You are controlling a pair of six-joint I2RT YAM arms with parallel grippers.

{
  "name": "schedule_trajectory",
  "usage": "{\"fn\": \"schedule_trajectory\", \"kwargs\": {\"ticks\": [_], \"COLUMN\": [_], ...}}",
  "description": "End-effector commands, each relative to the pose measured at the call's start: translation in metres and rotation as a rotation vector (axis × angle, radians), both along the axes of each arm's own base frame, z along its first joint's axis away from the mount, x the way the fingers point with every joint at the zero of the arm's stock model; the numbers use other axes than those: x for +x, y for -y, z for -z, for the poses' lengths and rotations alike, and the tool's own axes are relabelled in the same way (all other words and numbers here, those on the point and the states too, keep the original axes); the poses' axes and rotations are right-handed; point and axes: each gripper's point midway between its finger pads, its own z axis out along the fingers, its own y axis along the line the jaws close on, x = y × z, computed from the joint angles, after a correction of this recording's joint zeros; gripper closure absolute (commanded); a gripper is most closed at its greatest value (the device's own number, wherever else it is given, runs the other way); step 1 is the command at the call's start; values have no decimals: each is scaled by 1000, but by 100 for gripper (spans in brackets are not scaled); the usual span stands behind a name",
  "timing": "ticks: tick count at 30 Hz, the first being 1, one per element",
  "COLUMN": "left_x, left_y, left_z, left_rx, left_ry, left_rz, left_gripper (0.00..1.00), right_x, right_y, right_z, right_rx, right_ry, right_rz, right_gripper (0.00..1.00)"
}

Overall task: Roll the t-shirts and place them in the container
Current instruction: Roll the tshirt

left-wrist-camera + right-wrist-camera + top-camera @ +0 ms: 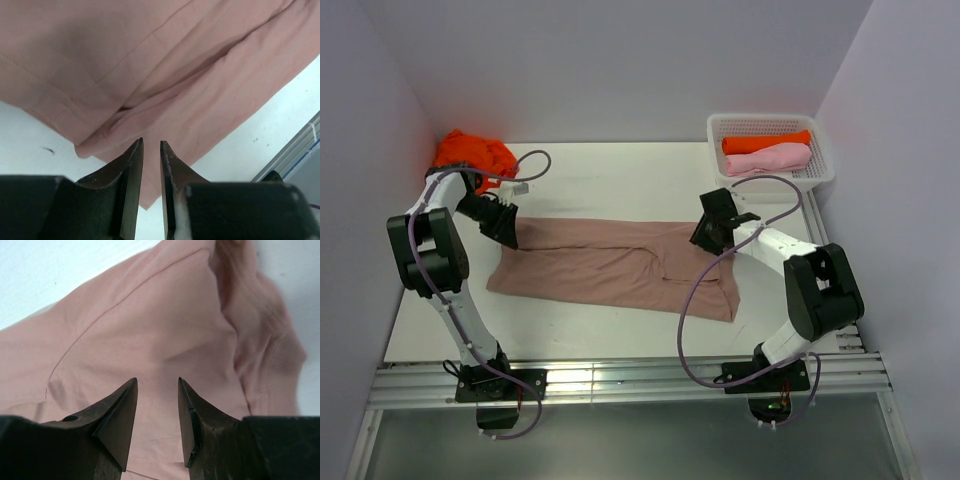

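Folding looks finished: the pinkish-brown t-shirt point(610, 262) lies as a long flat band across the middle of the table point(620, 335), not yet rolled. The left gripper point(505, 225) hovers at its left end, narrowly parted and empty. The right gripper point(710, 232) hangs over the right part, moderately open and also empty. Rolling likely comes next, which calls for pinching one short end and turning it over evenly.

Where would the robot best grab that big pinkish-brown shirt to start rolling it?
Probably its left short edge, pinched from above: the pinkish-brown t-shirt lies flat in a long strip, so a roll starts at an end, and the left end effector hangs narrowly parted there.
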Motion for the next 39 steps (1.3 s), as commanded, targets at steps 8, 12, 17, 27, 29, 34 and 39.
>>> {"fn": "schedule_trajectory", "kwargs": {"ticks": [8,12,17,27,29,34,39], "left_x": [39,46,58,47,37,14,-3], "left_y": [-4,-7,-6,-14,-18,-23,-21], "left_z": [28,32,27,-19,-21,-17,-3], "left_rx": [3,17,8,26,34,59,57], "left_ry": [-3,11,36,141,137,128,80], "left_rz": [-68,-92,-105,-77,-79,-41,-18], "left_gripper": [76,76,75,64,63,62,63], "right_x": [-1,-4,-4,-8,-9,-11,-13], "right_y": [-7,-6,-7,-2,-1,1,1], "right_z": [-9,-5,-3,-10,-12,-12,-11], "right_rx": [3,-1,2,-7,-7,-9,-5], "right_ry": [35,26,23,42,45,48,50], "right_rz": [10,12,13,23,24,28,30], "right_gripper": [54,54,54,54,54,54,54]}}
